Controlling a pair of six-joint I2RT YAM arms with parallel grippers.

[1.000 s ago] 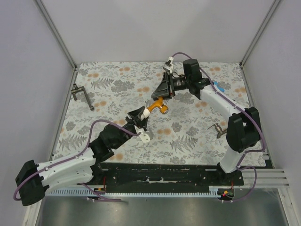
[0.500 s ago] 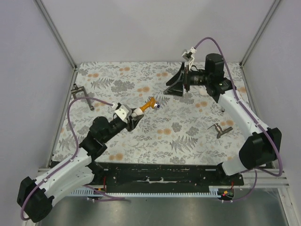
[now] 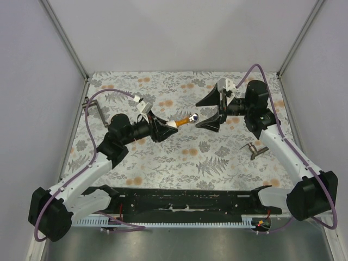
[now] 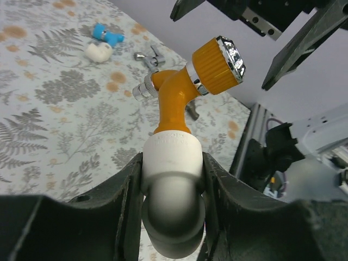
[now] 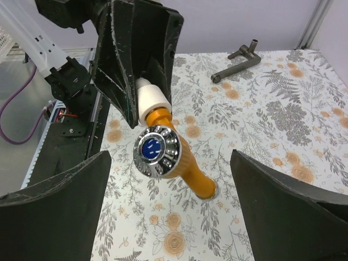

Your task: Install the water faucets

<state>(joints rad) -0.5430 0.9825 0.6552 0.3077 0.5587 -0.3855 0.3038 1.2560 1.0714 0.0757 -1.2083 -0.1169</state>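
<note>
My left gripper (image 3: 166,128) is shut on the white end fitting (image 4: 173,185) of an orange faucet (image 3: 182,120) and holds it in the air above the mat, chrome knob (image 3: 193,117) pointing right. In the left wrist view the orange body (image 4: 175,95) rises from between my jaws (image 4: 173,163) to the knob (image 4: 228,53). My right gripper (image 3: 200,113) is wide open and faces the knob. In the right wrist view the knob (image 5: 156,151) hangs between my spread fingers (image 5: 54,212), touching neither; the gripper's middle (image 5: 168,209) is empty.
A dark metal lever handle (image 3: 95,111) lies at the far left of the floral mat (image 3: 217,157), another (image 3: 253,148) at the right. A small blue faucet (image 4: 106,33) and a white fitting (image 4: 99,51) lie on the mat beyond.
My left gripper has turned almost on the spot, bringing the orange faucet to level with the knob facing right. My right gripper has risen a little and now faces the knob, open.
</note>
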